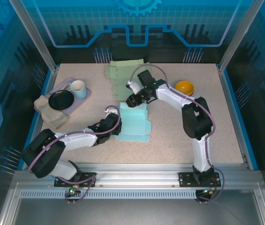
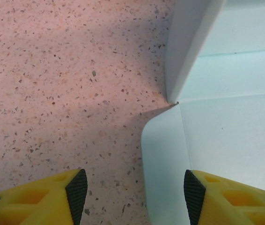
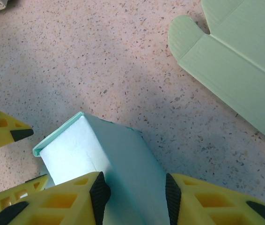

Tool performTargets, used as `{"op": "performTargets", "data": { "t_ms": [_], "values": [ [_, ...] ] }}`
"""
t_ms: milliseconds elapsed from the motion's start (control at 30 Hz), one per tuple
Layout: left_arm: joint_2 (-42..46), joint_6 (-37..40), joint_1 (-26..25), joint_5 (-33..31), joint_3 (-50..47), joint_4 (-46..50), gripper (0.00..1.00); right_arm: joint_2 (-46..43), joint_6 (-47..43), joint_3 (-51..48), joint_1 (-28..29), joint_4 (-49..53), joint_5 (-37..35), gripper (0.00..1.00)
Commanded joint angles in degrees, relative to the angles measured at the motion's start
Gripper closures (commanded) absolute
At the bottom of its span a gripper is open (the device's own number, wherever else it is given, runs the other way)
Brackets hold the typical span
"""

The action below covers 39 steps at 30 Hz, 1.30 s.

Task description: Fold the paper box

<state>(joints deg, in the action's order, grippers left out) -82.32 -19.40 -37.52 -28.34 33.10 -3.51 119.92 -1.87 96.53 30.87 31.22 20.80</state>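
Jaws of the left gripper (image 2: 135,194) stand apart and hold nothing. One finger hangs over the bare table (image 2: 53,93) and the other over the light blue sheet, with the rounded corner of a side flap (image 2: 163,154) lying flat between them. The paper box (image 1: 135,124) sits in the middle of the table, just right of this gripper, and its left edge runs near to far. Just beyond the flap a side wall (image 2: 188,47) already stands up. At the far end of the box the right gripper (image 3: 136,197) is part open, with a raised fold between its fingers as far as the wrist view shows. The left arm is clearly nearer the flat flap, so lifting it likely falls to that arm, sliding right and under. Farther off lie flat green sheets (image 3: 245,70), untouched.
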Motion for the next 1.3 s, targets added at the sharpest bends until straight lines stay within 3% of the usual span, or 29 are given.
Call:
{"op": "performTargets", "data": {
  "t_ms": [0,367,833,1267],
  "values": [
    [1.16,-0.24,0.93,1.6,-0.06,-1.01,0.4,4.28,-0.43,-1.1,1.1,10.05,-7.2,0.58],
    [5.84,-2.51,2.01,0.65,-2.07,1.52,0.4,-0.19,-1.82,2.03,1.61,11.84,-7.99,0.49],
    [19.63,-13.3,3.23,-0.05,-3.3,18.31,0.38,-15.47,-18.69,-10.09,8.57,8.86,-23.54,0.46],
    [25.57,-15.05,3.24,2.32,-5.56,21.55,0.38,-8.58,-21.51,-4.94,8.87,11.38,-29.43,0.44]
  ]
}}
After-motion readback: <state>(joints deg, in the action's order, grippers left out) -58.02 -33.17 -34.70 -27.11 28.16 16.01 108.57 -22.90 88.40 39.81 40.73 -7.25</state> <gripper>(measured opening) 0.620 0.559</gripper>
